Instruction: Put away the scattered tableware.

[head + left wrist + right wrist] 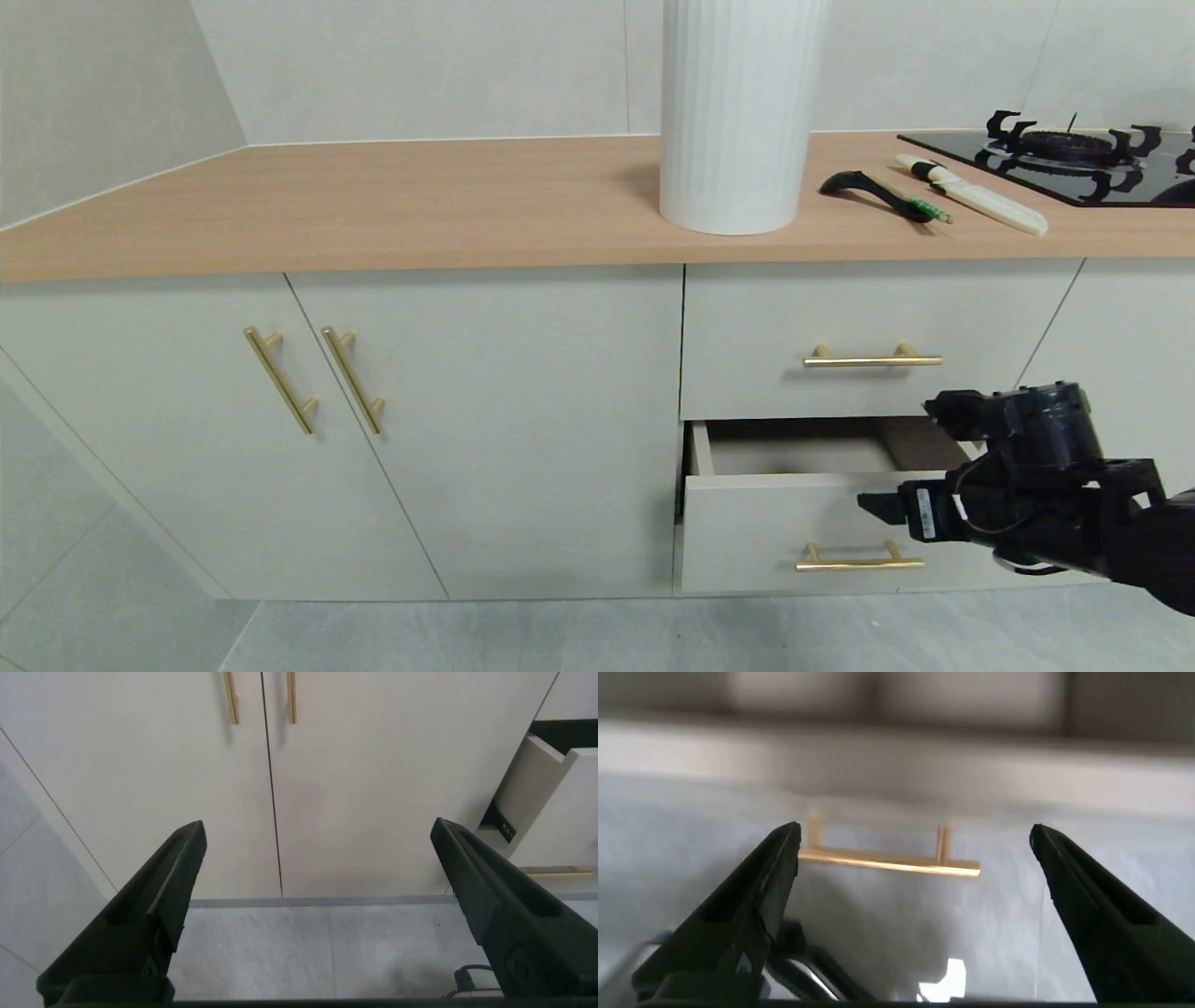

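Left gripper (316, 831) hung released, fingers spread wide, facing the double cabinet doors (373, 420) at the left of the frame, both shut. On the wooden countertop (373, 205), centre top, stood a tall white ribbed vessel (738, 112); its mouth was cut off by the frame edge, so its contents could not be told. Just right of it lay the scattered tableware, close together: a black-handled utensil (864, 187), a thin stick with green bands (910, 198), and a long white knife-like piece (976, 196), near the black hob (1074, 159). Judged light, stiff and smooth; lying flat, they would likely skid, so a pinch from above across mid-handle seemed best, one piece at a time. Below, the upper drawer (868, 317) was shut; the lower drawer (775, 532) stood pulled partly out, showing pale walls and a dark back, nothing inside made out. Right gripper (913, 833), lower right, was released, fingers wide, facing that drawer's brass handle (859, 563) without touching it.
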Robot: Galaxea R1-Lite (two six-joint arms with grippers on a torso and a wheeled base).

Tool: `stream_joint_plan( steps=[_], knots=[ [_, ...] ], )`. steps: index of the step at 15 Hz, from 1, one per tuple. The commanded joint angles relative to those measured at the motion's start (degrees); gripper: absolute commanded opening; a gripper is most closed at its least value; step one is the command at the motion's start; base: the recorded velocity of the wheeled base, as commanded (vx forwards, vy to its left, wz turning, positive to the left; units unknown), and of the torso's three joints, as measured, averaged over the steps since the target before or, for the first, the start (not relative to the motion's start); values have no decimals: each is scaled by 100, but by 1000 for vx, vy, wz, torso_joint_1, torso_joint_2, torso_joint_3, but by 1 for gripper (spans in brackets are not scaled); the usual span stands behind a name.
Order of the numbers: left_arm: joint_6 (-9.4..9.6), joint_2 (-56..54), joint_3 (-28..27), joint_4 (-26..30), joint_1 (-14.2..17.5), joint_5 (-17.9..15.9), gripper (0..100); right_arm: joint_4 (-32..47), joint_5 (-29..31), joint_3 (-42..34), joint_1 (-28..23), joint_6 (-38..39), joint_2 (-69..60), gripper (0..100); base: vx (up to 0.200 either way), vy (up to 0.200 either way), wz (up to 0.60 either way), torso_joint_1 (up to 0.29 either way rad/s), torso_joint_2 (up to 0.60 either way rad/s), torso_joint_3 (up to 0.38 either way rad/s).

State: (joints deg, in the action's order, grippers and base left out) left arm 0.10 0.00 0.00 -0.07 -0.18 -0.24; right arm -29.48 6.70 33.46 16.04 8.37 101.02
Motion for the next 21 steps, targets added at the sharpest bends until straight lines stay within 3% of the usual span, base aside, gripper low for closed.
stream_joint_plan(
  steps=[1,7,13,21],
  knots=[
    [-1,9,0,-1,1,-2,100,3,-11,29,48,15,-742,100,0,0,0,0,0,0],
    [-1,9,0,-1,1,-2,100,-331,24,-6,171,33,-144,100,0,0,0,0,0,0],
    [-1,9,0,-1,1,-2,100,-1772,261,-165,180,50,805,100,0,0,0,0,0,0],
    [-1,9,0,-1,1,-2,100,-2414,569,-191,241,41,1315,100,0,0,0,0,0,0]
  ],
)
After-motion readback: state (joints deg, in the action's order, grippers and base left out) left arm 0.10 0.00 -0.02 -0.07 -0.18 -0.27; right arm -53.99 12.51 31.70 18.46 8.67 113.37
